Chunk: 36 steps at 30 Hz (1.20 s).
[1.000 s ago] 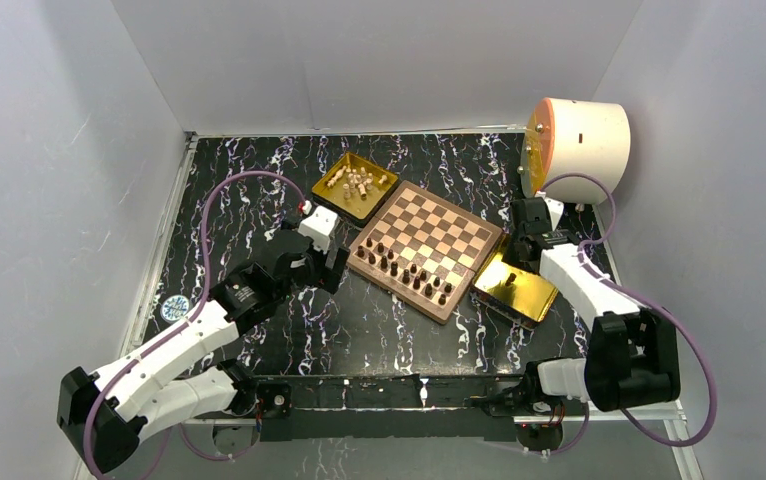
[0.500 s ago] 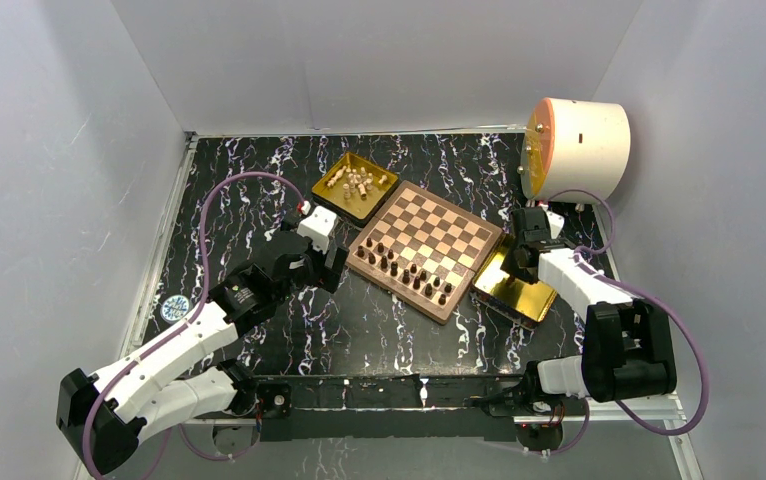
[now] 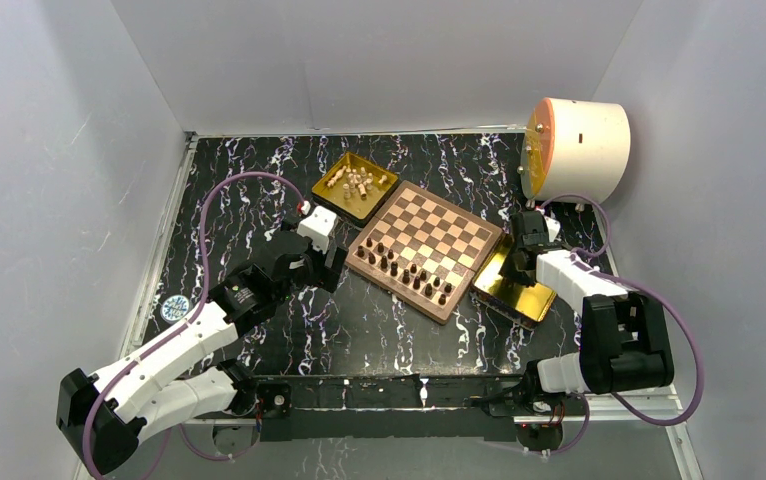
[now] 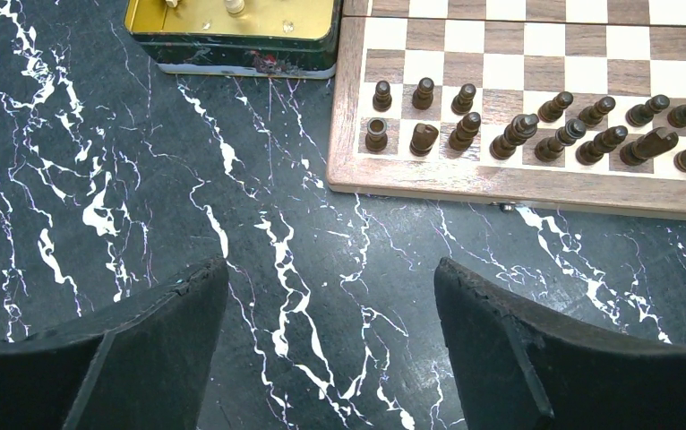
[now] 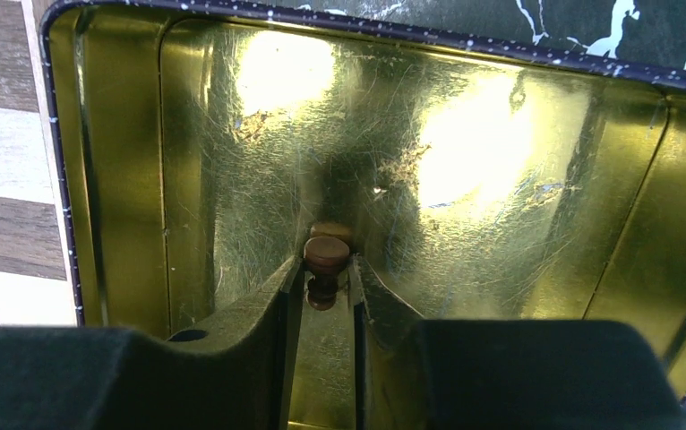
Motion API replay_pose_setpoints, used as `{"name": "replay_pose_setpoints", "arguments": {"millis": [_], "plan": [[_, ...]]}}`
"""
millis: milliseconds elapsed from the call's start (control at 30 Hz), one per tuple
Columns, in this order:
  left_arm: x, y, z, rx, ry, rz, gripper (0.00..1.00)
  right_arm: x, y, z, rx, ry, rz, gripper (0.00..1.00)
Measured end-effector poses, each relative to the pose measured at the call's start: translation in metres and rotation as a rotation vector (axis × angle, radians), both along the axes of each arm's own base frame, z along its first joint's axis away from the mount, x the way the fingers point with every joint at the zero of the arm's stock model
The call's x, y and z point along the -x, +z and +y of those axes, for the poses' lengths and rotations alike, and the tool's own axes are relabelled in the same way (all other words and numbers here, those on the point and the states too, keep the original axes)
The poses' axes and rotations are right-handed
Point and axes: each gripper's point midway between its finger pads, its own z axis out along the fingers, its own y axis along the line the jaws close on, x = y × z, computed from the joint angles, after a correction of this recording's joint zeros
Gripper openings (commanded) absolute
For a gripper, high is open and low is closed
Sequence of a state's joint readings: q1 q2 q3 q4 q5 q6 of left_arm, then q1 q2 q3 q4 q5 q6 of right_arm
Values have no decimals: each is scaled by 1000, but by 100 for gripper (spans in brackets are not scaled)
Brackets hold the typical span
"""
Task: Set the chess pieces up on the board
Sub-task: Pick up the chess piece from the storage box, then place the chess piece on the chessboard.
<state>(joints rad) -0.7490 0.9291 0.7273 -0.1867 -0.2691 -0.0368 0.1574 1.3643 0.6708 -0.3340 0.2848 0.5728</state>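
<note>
Two rows of dark pieces [image 4: 465, 131] stand on board [image 3: 441, 226], along edge nearest to arms. Right claw [image 5: 325, 279] is low inside gold tray [image 5: 518, 170] at right side of board, fingers close on both sides of one dark piece [image 5: 326, 253], seemingly pinching it. Left claw [image 4: 329, 273] is spread wide over bench [image 4: 98, 197], just beside board corner, holding nothing. Cream pieces [image 3: 357, 182] lie in second gold tray [image 3: 371, 204] at far left of board.
</note>
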Motion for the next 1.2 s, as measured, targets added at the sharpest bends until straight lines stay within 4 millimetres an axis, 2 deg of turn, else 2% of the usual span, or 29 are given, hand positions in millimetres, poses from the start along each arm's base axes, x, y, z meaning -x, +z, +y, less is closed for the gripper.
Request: {"name": "replay_pose_setpoints", "arguments": {"millis": [300, 500, 700, 833, 1000, 1100, 1200], "plan": [[1, 0, -1, 7, 0, 5, 74, -4, 5, -1, 18, 32, -6, 20], [3, -1, -5, 31, -9, 20, 69, -19, 36, -2, 39, 70, -68, 20], [3, -2, -18, 64, -35, 66, 61, -32, 69, 4, 24, 107, -109, 20], [1, 13, -35, 150, -48, 85, 57, -37, 100, 23, -78, 133, -181, 19], [-6, 36, -61, 319, -41, 97, 52, -34, 144, 64, -345, 138, -301, 21], [-17, 42, -77, 389, -31, 107, 53, -37, 165, 88, -516, 129, -348, 21], [-31, 45, -96, 434, -27, 125, 51, -39, 178, 105, -664, 105, -383, 21]]}}
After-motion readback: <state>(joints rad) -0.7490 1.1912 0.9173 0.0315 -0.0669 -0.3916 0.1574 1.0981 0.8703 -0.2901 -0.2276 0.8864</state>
